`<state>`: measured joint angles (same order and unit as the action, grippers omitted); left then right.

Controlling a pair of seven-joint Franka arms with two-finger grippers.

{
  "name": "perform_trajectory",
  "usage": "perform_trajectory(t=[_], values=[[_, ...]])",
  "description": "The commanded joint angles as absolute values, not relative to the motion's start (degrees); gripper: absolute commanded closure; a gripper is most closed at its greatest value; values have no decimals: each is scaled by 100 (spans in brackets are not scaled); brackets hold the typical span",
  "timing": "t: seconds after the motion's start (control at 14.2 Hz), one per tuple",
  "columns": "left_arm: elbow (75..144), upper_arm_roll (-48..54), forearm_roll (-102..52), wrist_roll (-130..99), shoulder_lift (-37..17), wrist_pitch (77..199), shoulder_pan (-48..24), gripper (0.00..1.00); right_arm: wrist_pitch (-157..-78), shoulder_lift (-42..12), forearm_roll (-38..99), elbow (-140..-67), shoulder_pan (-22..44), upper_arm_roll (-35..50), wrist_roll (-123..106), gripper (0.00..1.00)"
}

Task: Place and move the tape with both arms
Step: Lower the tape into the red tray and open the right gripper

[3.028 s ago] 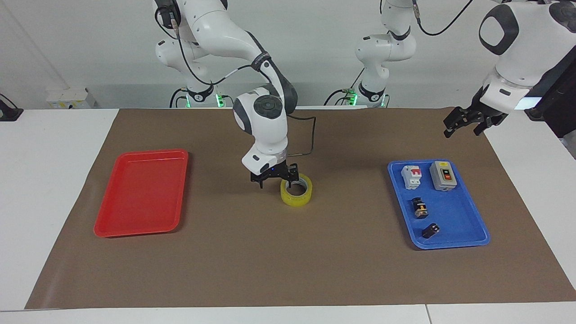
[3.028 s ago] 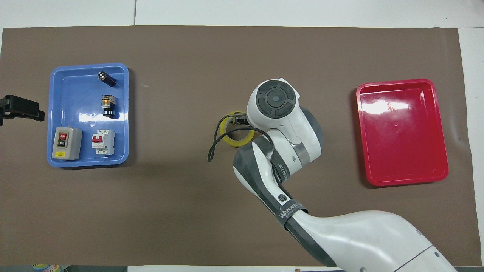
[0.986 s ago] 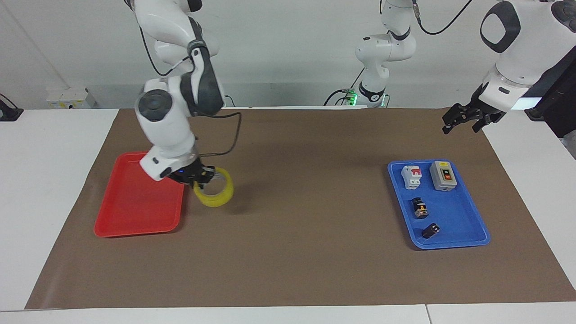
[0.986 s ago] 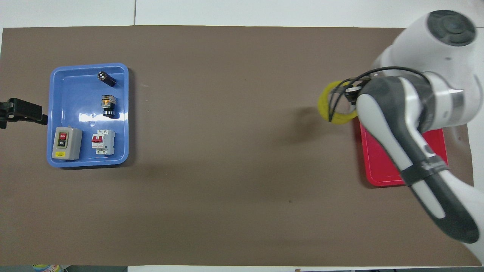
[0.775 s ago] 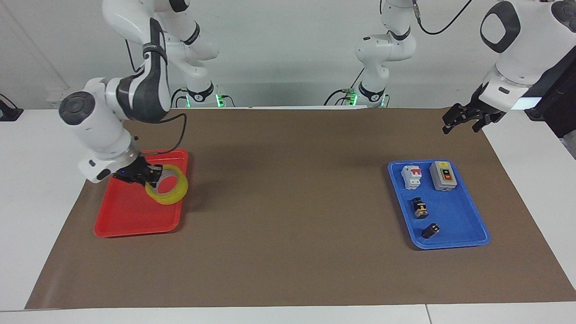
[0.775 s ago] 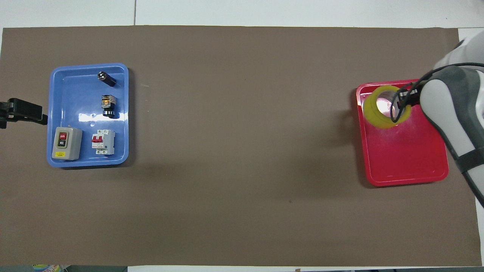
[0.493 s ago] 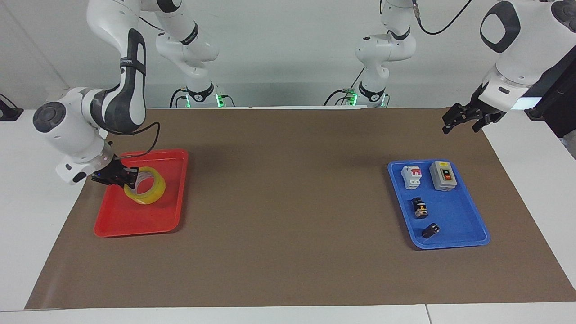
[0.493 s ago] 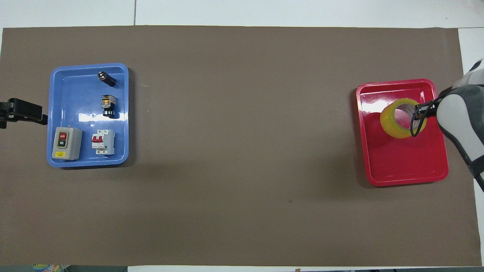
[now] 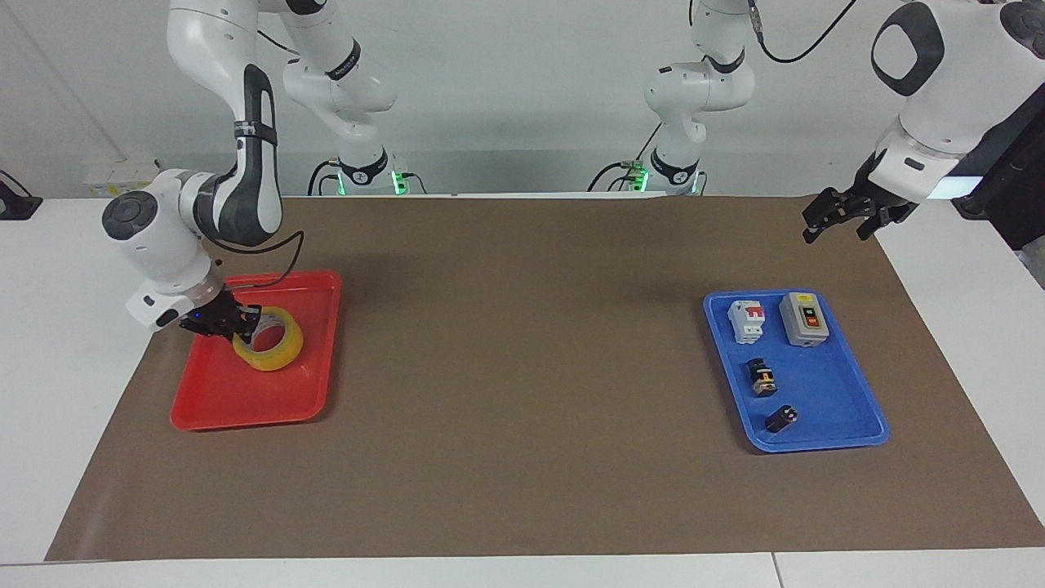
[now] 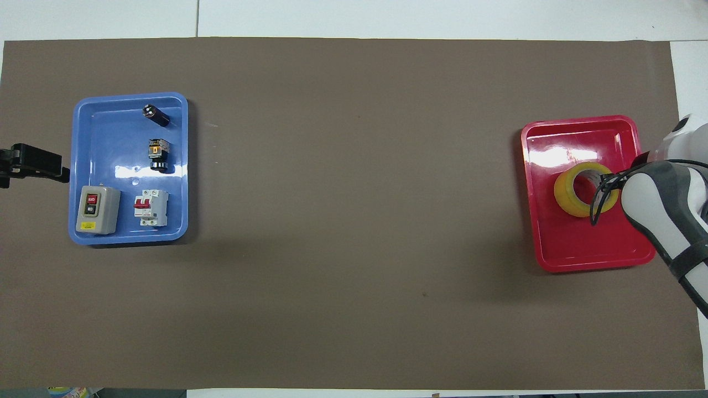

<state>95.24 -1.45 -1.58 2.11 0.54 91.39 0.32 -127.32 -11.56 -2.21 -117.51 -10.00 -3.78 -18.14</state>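
Note:
The yellow tape (image 9: 273,353) is low in the red tray (image 9: 245,400), in its half nearer to the robots; I cannot tell if it rests on the tray floor. My right gripper (image 9: 238,325) is shut on the roll's wall, one finger inside the ring and one outside. In the overhead view the tape (image 10: 565,193) shows in the red tray (image 10: 586,249) with the right gripper (image 10: 605,185) partly hidden under the arm. My left gripper (image 9: 842,220) waits open and empty in the air over the mat's edge at the left arm's end; it also shows in the overhead view (image 10: 33,165).
A blue tray (image 9: 824,433) at the left arm's end holds a white breaker (image 9: 745,320), a grey switch box (image 9: 805,319) and two small black parts (image 9: 762,378). A brown mat (image 9: 522,392) covers the table between the trays.
My right arm lifted the tape from the middle of the mat, carried it to the red tray and lowered it there. The left arm has barely moved.

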Motion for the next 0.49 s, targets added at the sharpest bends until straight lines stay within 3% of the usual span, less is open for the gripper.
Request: perform_trajectory(t=[0.0, 0.21, 0.28, 0.35, 0.42], values=[[9562, -158, -290, 290, 105, 9097, 53, 0, -12920, -1133, -299, -11874, -1274, -290, -1977, 100], [9562, -158, -290, 290, 105, 9097, 53, 0, -12885, -1134, -299, -11874, -1266, -290, -1960, 100], [9562, -150, -290, 290, 105, 9097, 53, 0, -12885, -1134, -299, -11874, -1266, -290, -1960, 79], [9562, -149, -290, 290, 105, 9097, 53, 0, -12867, -1134, -299, -11865, -1257, -290, -1951, 29], [9562, -149, -290, 290, 105, 9097, 53, 0, -12789, -1134, -299, -11822, -1257, -281, -1942, 0]])
